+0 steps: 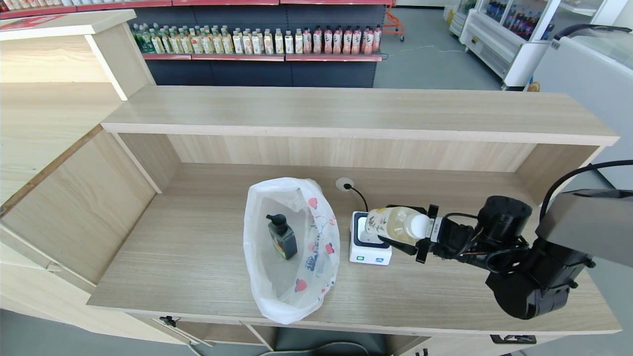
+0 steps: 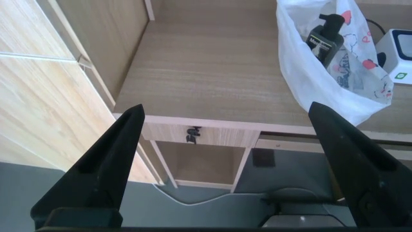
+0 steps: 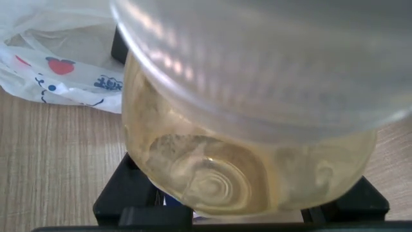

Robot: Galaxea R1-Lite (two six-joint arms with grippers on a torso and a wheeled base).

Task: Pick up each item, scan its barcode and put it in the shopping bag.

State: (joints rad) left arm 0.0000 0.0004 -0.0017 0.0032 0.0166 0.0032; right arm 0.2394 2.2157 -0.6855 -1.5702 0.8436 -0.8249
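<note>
My right gripper [image 1: 395, 226] is shut on a pale drink bottle [image 1: 395, 223] with a white cap, held on its side right above the white barcode scanner [image 1: 370, 251]. In the right wrist view the bottle [image 3: 257, 122] looms close, with the scanner's dark top [image 3: 129, 193] under it. To the scanner's left the white shopping bag [image 1: 292, 247] with red hearts lies open on the counter, a dark pump bottle [image 1: 282, 237] inside. My left gripper [image 2: 232, 167] hangs open higher than the counter top, and past it I see the bag [image 2: 335, 58] and the pump bottle [image 2: 325, 38].
The wooden counter [image 1: 198, 257] has a raised back ledge and side walls. A black cable [image 1: 360, 195] runs from the scanner to a round port at the back. Store shelves of bottles stand beyond.
</note>
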